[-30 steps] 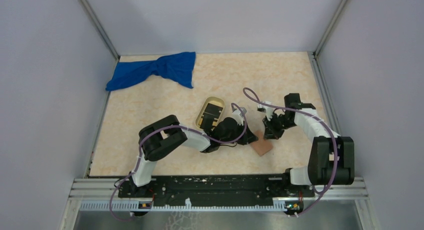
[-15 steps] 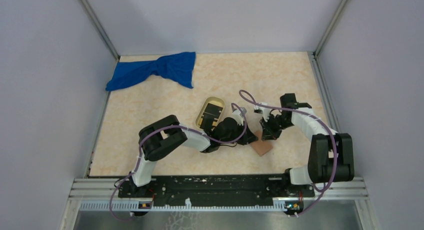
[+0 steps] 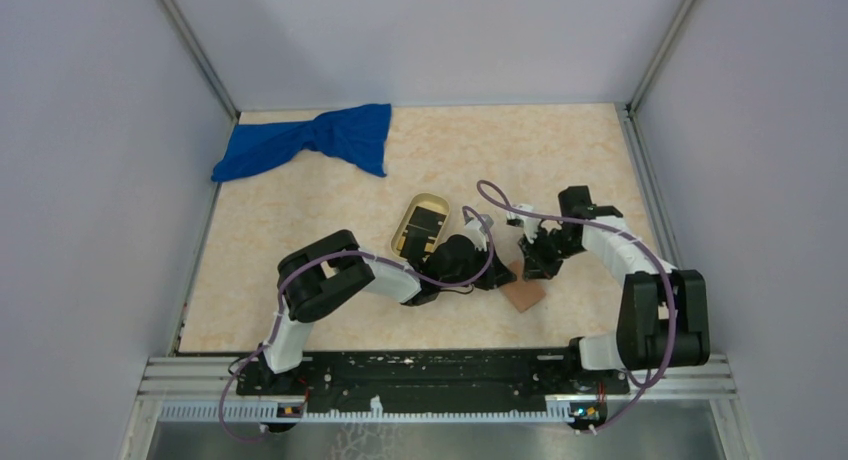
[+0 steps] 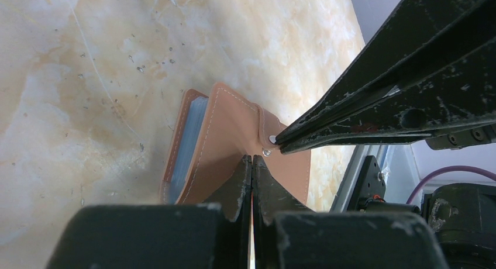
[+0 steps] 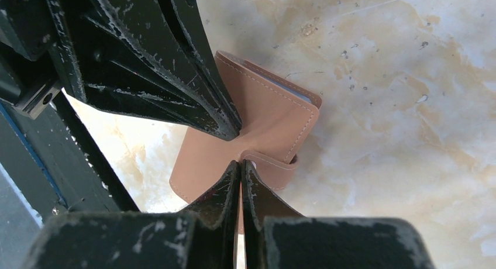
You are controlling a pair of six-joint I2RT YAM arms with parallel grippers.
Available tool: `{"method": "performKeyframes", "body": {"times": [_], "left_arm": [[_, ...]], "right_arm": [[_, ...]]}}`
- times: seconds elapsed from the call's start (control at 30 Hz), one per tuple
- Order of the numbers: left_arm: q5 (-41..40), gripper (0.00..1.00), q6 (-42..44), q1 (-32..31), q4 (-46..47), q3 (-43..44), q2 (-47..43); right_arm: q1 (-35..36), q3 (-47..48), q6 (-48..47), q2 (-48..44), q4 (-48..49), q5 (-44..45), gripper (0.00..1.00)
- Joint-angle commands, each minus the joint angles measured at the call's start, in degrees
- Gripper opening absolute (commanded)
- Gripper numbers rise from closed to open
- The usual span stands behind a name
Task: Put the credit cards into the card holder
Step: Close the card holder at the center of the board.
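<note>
1. Blue cloth (image 3: 318,140): lies crumpled at the far left corner of the tabletop (image 3: 270,240), well apart from everything else.
2. Oval tray (image 3: 408,220): sits near the middle of the tabletop, just left of the left gripper's wrist.
3. Black card (image 3: 425,223): lies flat inside the oval tray. No grey card can be made out in any view.
4. Left gripper (image 4: 252,164): its fingers are pressed together with only a hairline gap, pressing on the leather cover of the card holder from the left.
5. Card holder (image 4: 225,131): reddish-brown, resting on the tabletop near the front, right of the tray and between the two grippers. It is slightly parted, and blue-grey lining shows along its left edge in the left wrist view.
6. Right gripper (image 5: 240,168): its fingers are closed tight on the small snap tab of the card holder, gripping from the right. Its tips lie just beside those of the left gripper.
</note>
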Motion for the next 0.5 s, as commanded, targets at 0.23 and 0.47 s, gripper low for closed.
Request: {"method": "performKeyframes", "body": {"times": [0.23,0.47], "left_arm": [[-1.12,0.0,0.84,-0.34,0.98,-0.96,0.61],[-1.2,0.0,0.71,-0.34,0.99,-0.79,0.79]], "right_arm": [[0.85,2.06,0.66,-3.36,-0.3,1.5,0.0],[0.9,2.04,0.9,-2.68,-0.79,-0.9,0.0]]}}
